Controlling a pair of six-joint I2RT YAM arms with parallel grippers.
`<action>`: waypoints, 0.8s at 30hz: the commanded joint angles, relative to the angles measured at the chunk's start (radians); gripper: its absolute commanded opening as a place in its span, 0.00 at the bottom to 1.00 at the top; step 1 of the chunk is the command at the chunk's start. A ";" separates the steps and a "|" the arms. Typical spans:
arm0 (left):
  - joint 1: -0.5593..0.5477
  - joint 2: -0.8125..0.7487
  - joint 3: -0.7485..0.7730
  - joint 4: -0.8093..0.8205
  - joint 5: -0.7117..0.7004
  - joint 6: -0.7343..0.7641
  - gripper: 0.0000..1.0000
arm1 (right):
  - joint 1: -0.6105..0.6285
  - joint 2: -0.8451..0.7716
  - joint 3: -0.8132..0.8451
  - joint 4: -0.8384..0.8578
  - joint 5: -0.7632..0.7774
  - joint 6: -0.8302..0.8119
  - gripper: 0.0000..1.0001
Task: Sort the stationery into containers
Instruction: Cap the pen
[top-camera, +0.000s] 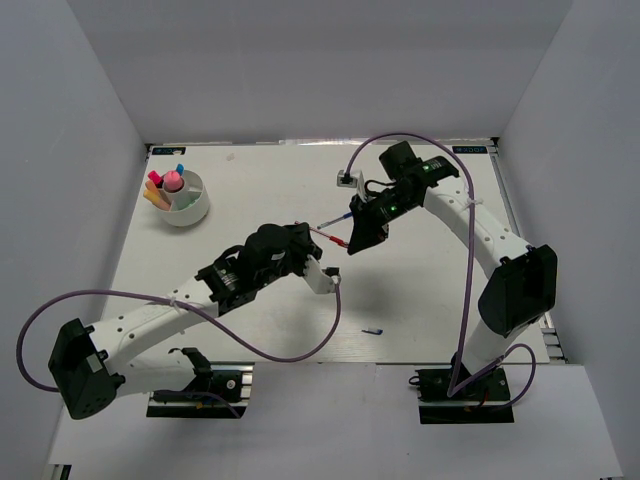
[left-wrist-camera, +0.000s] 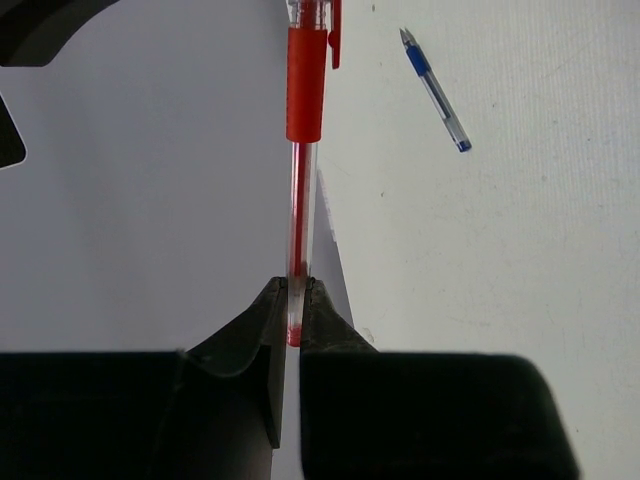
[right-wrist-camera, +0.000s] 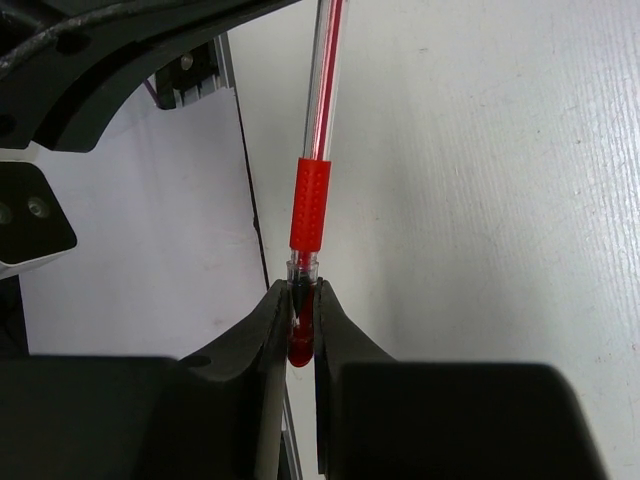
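Looking down from the top camera, 2 arms meet over the middle of the white table (top-camera: 250, 180). The left gripper (top-camera: 308, 232) and the right gripper (top-camera: 352, 243) each clench 1 end of a red pen (top-camera: 330, 238), which spans the gap between them above the tabletop. At the far left stands the white bowl (top-camera: 197, 213), with a pink round-topped stick (top-camera: 172, 181) and orange, pink and blue pieces in its compartments. A blue pen (top-camera: 373, 331) lies alone near the middle of the table.

From the left wrist, the left gripper (left-wrist-camera: 297, 300) pinches the clear barrel of the red pen (left-wrist-camera: 307, 85); the blue pen (left-wrist-camera: 435, 90) lies on the table beyond.

From the right wrist, the right gripper (right-wrist-camera: 302, 300) is clamped on the pen's red tip end, below the red grip (right-wrist-camera: 309, 205).
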 joint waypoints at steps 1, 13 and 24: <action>-0.011 -0.057 0.030 0.021 0.077 -0.004 0.00 | 0.003 0.010 0.055 0.024 -0.004 0.012 0.00; -0.051 -0.164 -0.065 0.075 0.231 0.106 0.00 | 0.031 -0.004 0.093 0.085 -0.049 -0.030 0.00; -0.051 -0.201 -0.138 0.141 0.261 0.237 0.01 | 0.077 -0.124 -0.040 0.222 -0.017 -0.132 0.00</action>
